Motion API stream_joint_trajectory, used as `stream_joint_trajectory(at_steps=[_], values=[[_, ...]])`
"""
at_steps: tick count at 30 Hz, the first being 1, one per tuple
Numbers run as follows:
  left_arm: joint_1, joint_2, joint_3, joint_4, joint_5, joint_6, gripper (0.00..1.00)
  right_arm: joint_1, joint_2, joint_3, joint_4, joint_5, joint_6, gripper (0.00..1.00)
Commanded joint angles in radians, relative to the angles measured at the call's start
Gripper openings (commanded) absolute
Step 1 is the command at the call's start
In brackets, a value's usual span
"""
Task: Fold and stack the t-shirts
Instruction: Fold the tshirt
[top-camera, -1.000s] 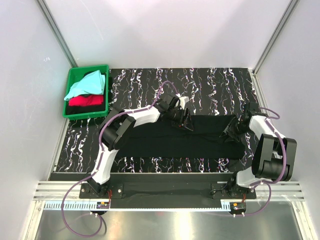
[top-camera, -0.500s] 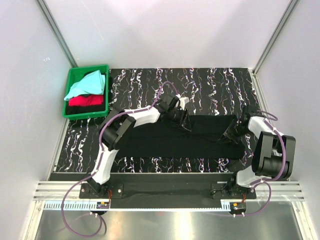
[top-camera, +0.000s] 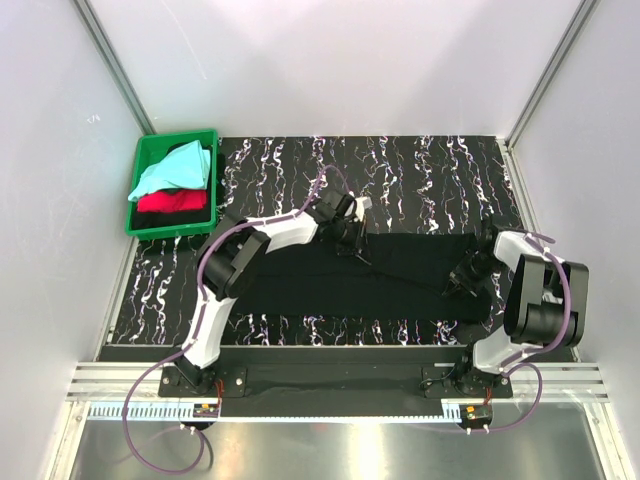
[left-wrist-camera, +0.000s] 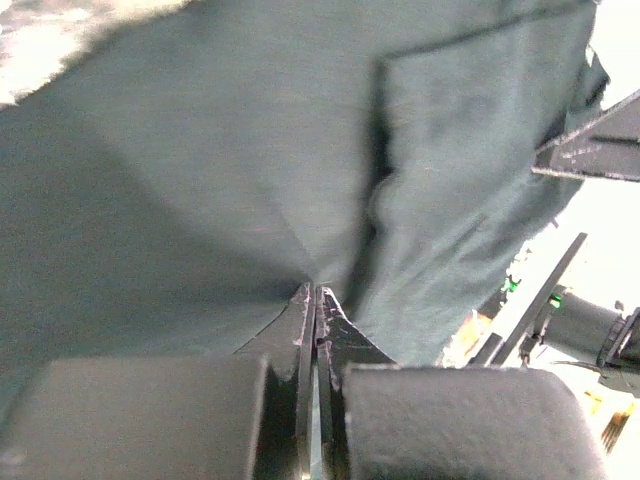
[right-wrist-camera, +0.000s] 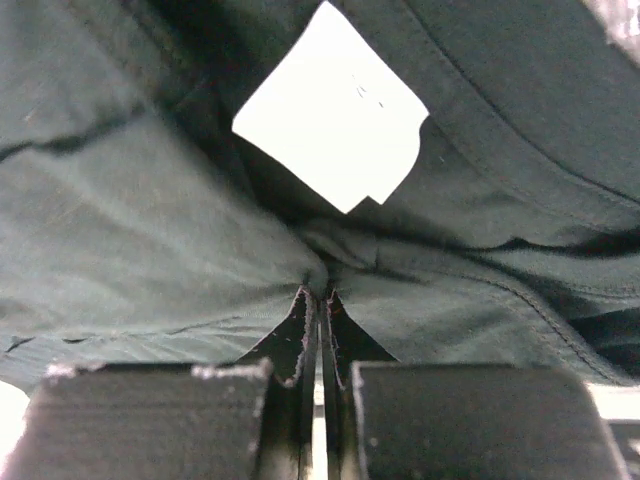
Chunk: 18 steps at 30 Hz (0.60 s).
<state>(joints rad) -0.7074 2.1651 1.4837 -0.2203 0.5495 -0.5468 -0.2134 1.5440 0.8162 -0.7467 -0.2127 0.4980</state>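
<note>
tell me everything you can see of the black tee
Plain black soft-cloth tee, lying in a wide band across the table, with one layer folded over. A white neck label shows by the collar seam. The left gripper pinches the tee near its middle, and the right gripper pinches cloth right by the label.

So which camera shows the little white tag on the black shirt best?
The right wrist view: the white tag sits big and clear on the black shirt. The left wrist and top views show no tag.
</note>
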Motion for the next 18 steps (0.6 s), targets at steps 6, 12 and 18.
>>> stream_joint_trajectory(at_steps=[6, 12, 18], values=[[0.003, -0.047, -0.023, -0.053, -0.02, 0.019, 0.0, 0.04, 0.028, 0.038, -0.121, 0.137, 0.034, 0.01], [0.002, -0.131, -0.017, -0.108, -0.011, 0.053, 0.23, 0.04, -0.022, 0.096, -0.164, 0.15, 0.002, 0.31], [-0.009, -0.179, 0.035, -0.122, 0.024, 0.033, 0.24, 0.04, -0.13, 0.161, -0.189, 0.153, -0.036, 0.41]])
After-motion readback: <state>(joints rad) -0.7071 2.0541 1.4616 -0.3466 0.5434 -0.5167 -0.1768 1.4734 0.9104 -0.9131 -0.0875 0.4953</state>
